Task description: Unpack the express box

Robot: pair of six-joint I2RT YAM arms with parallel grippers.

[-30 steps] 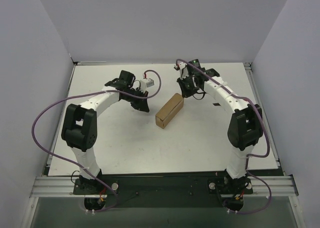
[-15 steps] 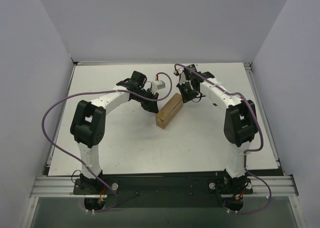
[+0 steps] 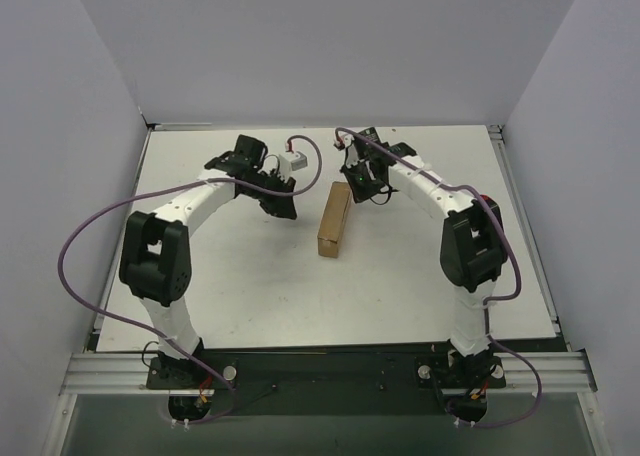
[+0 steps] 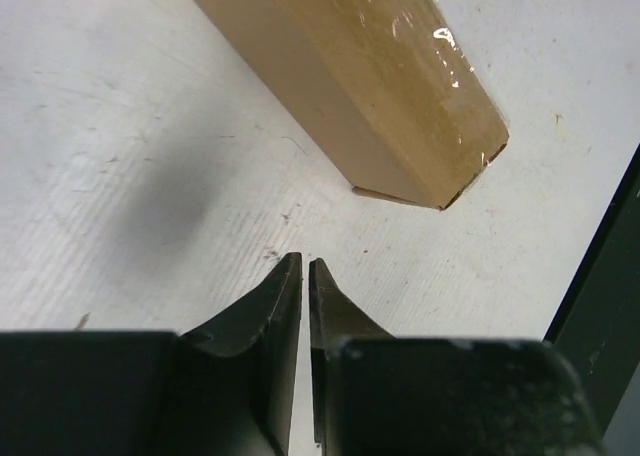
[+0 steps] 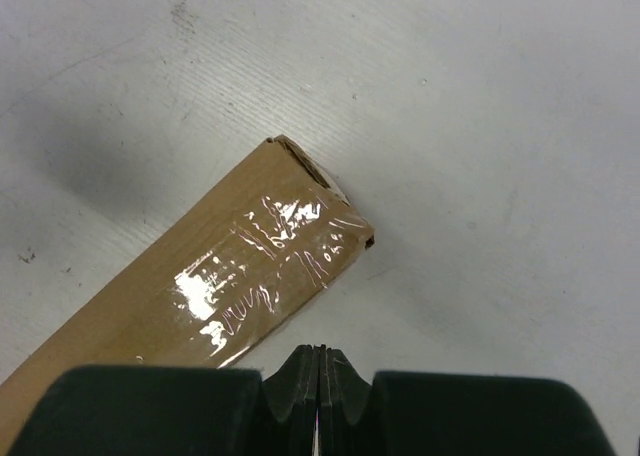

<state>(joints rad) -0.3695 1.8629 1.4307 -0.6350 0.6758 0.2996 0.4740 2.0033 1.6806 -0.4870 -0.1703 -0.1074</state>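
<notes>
1. The white table [image 3: 250, 286] fills the floor of the overhead view, and the box sits near its middle.
2. The left arm [image 3: 200, 201] curves in from 8 o'clock. The right arm [image 3: 440, 191] curves in from 4 o'clock. Both wrists end near the table's middle.
3. The express box [image 3: 334, 220] lies flat between the two wrists, closed, with glossy tape along its top face. In the overhead view its long axis runs almost from 12 to 6 o'clock.
4. The left gripper [image 4: 304, 266] has its fingers drawn together, with only a hairline slit between the tips, and it holds nothing. Through its wrist camera the box's end corner sits at 1 o'clock from the tips, apart from them, with bare table between. In the overhead view the box lies at 3 o'clock from this gripper.
5. The right gripper [image 5: 318, 354] has its fingers pressed together and empty. Its wrist camera shows the box's taped end at 11 o'clock, just beside the tips. Whether they touch cannot be told. In the overhead view this gripper sits at the box's far end.
</notes>
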